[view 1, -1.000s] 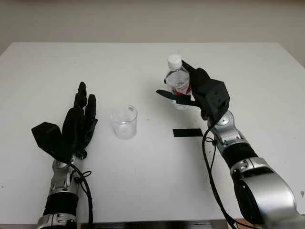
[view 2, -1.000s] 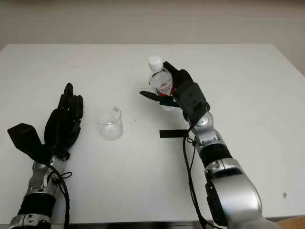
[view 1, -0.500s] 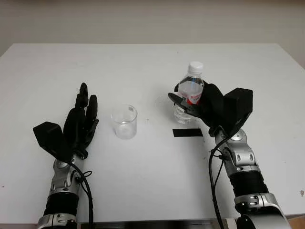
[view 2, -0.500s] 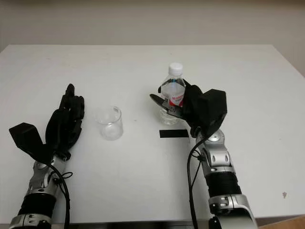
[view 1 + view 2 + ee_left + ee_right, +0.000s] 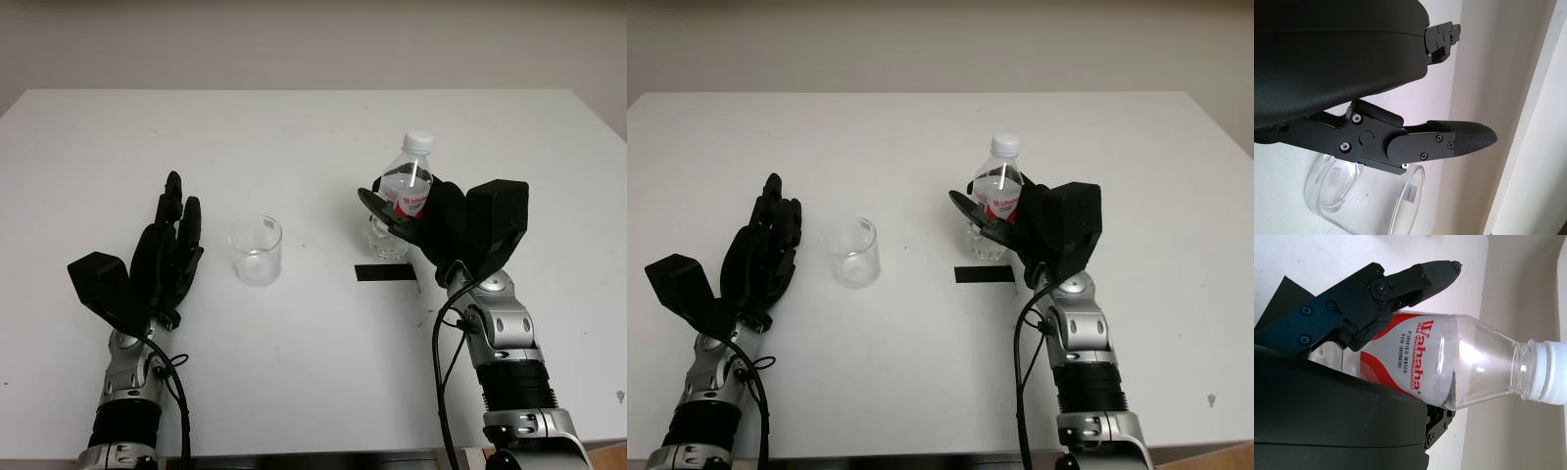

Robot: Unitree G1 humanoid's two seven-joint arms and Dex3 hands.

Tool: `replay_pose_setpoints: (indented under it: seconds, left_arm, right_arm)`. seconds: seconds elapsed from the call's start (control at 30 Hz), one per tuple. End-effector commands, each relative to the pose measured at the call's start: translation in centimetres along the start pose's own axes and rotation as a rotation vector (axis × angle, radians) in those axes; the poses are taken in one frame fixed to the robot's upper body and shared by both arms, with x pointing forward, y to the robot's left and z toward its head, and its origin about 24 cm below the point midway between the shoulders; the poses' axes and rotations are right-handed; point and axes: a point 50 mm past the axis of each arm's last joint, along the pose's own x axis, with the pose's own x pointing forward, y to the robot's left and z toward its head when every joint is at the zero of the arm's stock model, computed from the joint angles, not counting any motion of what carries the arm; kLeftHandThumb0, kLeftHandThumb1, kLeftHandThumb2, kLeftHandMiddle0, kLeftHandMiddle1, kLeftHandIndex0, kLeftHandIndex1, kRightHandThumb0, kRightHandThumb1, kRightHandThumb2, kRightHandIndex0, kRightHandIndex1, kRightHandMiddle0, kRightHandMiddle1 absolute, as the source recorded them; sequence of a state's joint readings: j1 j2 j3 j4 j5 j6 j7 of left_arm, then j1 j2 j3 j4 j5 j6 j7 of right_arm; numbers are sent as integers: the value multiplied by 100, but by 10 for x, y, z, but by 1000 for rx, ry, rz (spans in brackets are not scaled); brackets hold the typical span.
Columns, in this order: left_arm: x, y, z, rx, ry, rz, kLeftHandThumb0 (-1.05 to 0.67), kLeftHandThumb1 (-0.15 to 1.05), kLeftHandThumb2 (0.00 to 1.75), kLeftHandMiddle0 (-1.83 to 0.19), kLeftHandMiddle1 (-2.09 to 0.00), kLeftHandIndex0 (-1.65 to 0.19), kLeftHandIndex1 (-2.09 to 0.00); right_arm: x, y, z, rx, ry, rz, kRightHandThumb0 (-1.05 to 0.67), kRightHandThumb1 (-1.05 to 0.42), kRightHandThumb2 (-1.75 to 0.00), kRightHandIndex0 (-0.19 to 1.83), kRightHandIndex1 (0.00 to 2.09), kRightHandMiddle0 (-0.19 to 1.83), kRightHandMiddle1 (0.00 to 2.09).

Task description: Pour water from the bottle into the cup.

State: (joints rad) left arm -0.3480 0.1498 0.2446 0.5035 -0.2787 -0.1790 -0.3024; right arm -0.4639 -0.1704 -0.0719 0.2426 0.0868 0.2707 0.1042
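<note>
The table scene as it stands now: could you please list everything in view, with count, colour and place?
table: one, white, under everything.
bottle: one, clear plastic with a white cap and a red and white label, upright at the table's right of centre, beyond the tape strip.
cup: one, clear, upright and apparently empty, at the table's centre left, between the two hands.
tape strip: one, black, flat on the table just before the bottle.
right hand: one, black, closed around the bottle's body.
left hand: one, black, open, holding nothing, to the left of the cup.
</note>
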Motion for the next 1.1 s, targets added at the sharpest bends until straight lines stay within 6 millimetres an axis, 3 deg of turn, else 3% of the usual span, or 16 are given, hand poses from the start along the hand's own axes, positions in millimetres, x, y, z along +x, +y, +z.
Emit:
replay_pose_setpoints:
  seconds: [0.0,0.43,1.07]
  left_arm:
    - [-9,2,-14,-18,55,16,-76,105,44,18,-6,18,-4]
    - [-7,4,-10,-15,54,10,-75,105,45,19,-5,19,-3]
    - [-8,9,-7,19,61,8,-74,105,47,19,-5,19,-4]
  right_arm:
    - [1,3,4,-14,-19,8,-37,-105,-38,144,209,106,209]
    - [1,9,4,-15,-28,25,-36,-105,-38,149,209,112,209]
    - [-15,8,-16,-11,-6,27,-38,-105,-39,153,209,115,209]
